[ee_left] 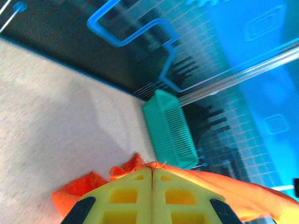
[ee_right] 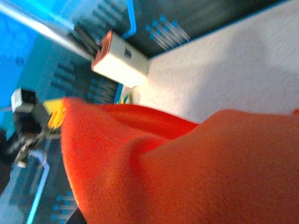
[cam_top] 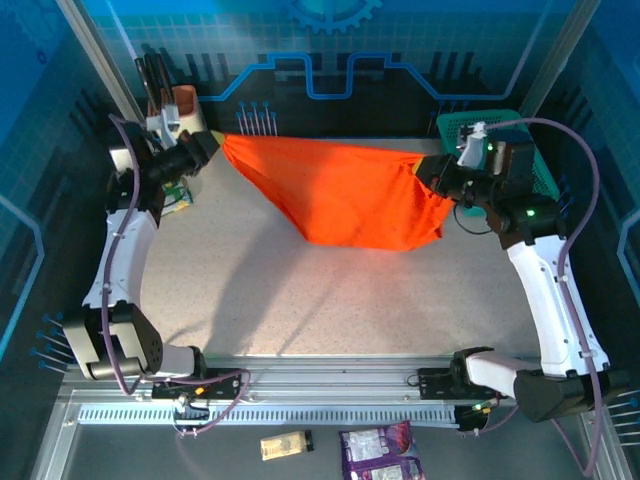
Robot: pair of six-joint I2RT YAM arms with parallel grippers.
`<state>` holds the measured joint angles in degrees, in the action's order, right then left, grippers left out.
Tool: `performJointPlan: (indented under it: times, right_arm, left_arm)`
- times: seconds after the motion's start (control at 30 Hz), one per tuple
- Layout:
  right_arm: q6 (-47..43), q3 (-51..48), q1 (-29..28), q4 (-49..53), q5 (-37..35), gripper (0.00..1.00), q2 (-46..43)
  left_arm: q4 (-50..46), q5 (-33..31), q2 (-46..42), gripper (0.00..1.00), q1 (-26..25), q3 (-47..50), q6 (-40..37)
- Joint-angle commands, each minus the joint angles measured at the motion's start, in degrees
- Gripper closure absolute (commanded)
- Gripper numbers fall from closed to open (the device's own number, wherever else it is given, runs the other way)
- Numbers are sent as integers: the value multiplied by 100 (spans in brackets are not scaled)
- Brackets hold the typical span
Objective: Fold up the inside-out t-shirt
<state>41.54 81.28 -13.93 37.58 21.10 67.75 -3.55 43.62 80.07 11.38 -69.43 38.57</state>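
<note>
Hanging over speckled table (cam_top: pixel 300 300) amid blue walls (cam_top: pixel 420 40): t-shirt (cam_top: pixel 340 195) slung between left pincer (cam_top: pixel 215 143) and right pincer (cam_top: pixel 425 168), both gripping it.

Top camera overhead, facing down; wrist cameras close, sharing t-shirt (cam_top: pixel 340 190).

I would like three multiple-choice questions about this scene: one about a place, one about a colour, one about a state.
1. Where does the teal basket stand?
A) far right corner of the table
B) near left corner
C) centre

2. What colour is the t-shirt?
A) white
B) orange-red
C) green

3. How is the t-shirt now?
A) folded flat
B) inside the basket
C) stretched between the left gripper and the right gripper

Key: 1 A, the top view shows it at the far right; 2 B, plain in all views; 3 C, each gripper holds one end and the middle sags.
</note>
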Motion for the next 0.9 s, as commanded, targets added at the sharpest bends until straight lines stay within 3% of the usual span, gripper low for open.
performJointPlan:
  times: [0.0,0.1,0.2,0.27,0.43,0.5,0.77,0.87]
  right_arm:
    - [-52,-535,-671,186,52,100,221]
    - [207,-1069,-1313,-235,403,95,547]
    - [179,-1081,-1672,-322,967,73,1043]
    - [-125,-908,-1769,87,662,66,1198]
    - [-830,-777,-1788,1093,-985,63,1243]
    - [-1037,-862,-1788,1326,-1312,62,1321]
    - [-1052,-1909,-1836,979,-1374,62,1607]
    - [-1010,-2025,-2110,642,-1207,63,1716]
  left_arm:
    - [-669,-201,149,100,40,252,-631]
    - [-733,-199,269,100,15,457,-735]
    - [-891,-371,389,100,-9,543,-902]
    - [-964,-397,478,100,-5,549,-954]
    - [-1172,-499,623,100,-56,448,-1142]
    - [-1174,-512,657,100,-78,439,-1146]
    - [-1433,-814,676,91,-257,430,-1381]
    - [-1503,-930,646,89,-324,452,-1441]
